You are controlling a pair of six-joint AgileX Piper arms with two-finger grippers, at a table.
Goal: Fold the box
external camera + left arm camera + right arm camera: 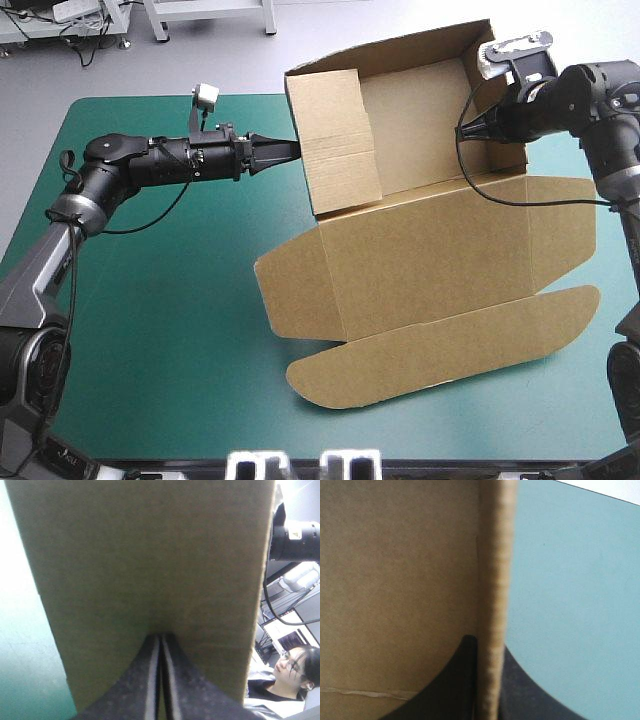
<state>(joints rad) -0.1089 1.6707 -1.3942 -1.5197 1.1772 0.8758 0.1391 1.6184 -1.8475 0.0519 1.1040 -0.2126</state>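
Right now I have the box (420, 130) standing from the middle of the desk (160, 300) out toward 1 o'clock, and I judge it roughly half built. The far wall is up, the left wall (330, 140) is up and the right wall (505, 158) is up too, so a tray is taking shape. The lid panel (440, 245) lies flat toward 6 o'clock, side flaps spread, with the rounded tuck flap (450, 345) nearest me. What is left, as I read it, is getting the side walls tucked so they stand unaided.

My left end effector (290, 148) comes in from 9 o'clock, fingers pressed together into one point, holding nothing, its tip against the outer face of the left wall. My right end effector (470, 128) comes in from 3 o'clock and grips the right wall, one finger on each side of the board's edge.

For room, the raised walls stand clear of the desk's far edge at 12 o'clock, so there is still some room that way. The lid's side flap at 3 o'clock runs close to the right arm. From 7 to 9 o'clock the teal-green cover is bare, the best space for swinging the left arm.
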